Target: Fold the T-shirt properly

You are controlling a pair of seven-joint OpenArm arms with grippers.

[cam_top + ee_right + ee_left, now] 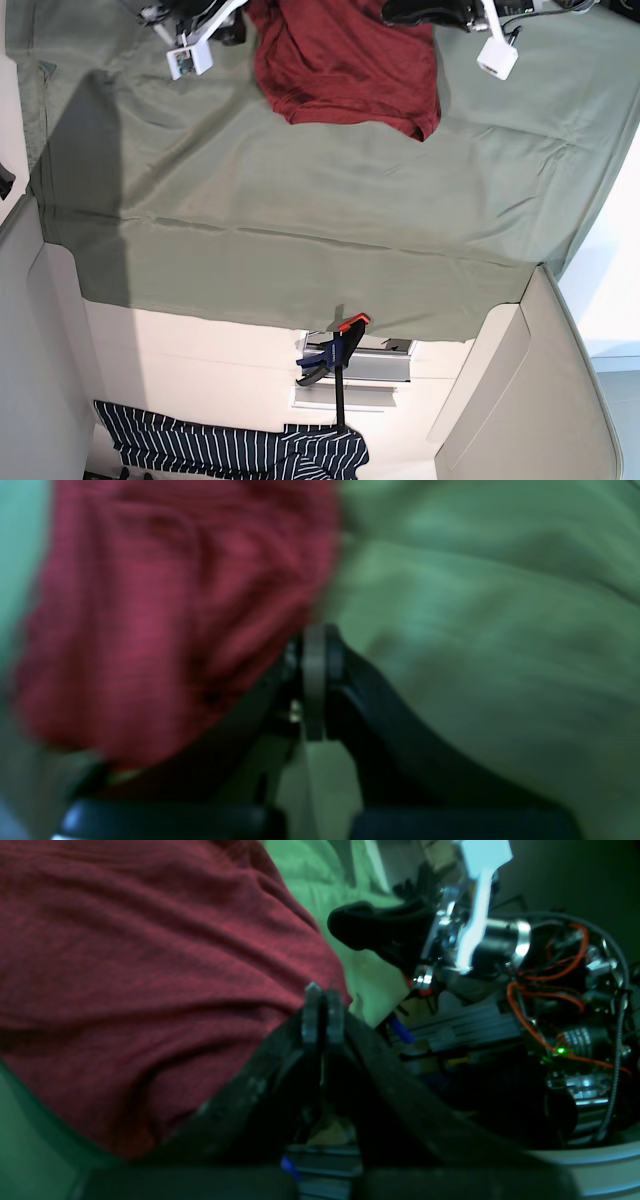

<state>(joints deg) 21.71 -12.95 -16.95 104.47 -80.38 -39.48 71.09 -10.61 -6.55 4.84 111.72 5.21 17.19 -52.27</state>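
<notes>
**Shirt.** Dark red heathered knit T-shirt (345, 70) lies at the arms' end of the desk, between the two arms, on the loose olive-green cloth cover (300, 230). It is not flat. The lower hem is crooked, one corner droops to a point, and creases run across the body. No fold is made yet, by the look of it.

**Left arm's fingers** (310, 1020). Pressed together, apparently with a thin bit of shirt edge pinched at the tips. The rest of the cloth drapes off to one side.

**Right arm's fingers** (314, 690). Likewise closed at the shirt edge. That view is smeared, so the pinch itself reads poorly.

**Risks, as judged:**
- The pinch is thin and at the very tips. A hard pull could free one side, and the shirt would drop skewed.
- The cover is wrinkled and unpinned here. If a finger has caught it along with the shirt, it would lift and ruck up beneath.
- Uneven travel of the two arms would twist the body and set the creases into any fold.
- The arms sit near each other, and the left wrist view shows the other arm's orange wiring (545, 975) exposed. Crossing paths could end in a knock or a snag.

**Well apart, at the opposite edge.** Orange-and-black bar clamp (340, 350) and navy-and-white striped garment (230, 450). Neither is a concern.
</notes>
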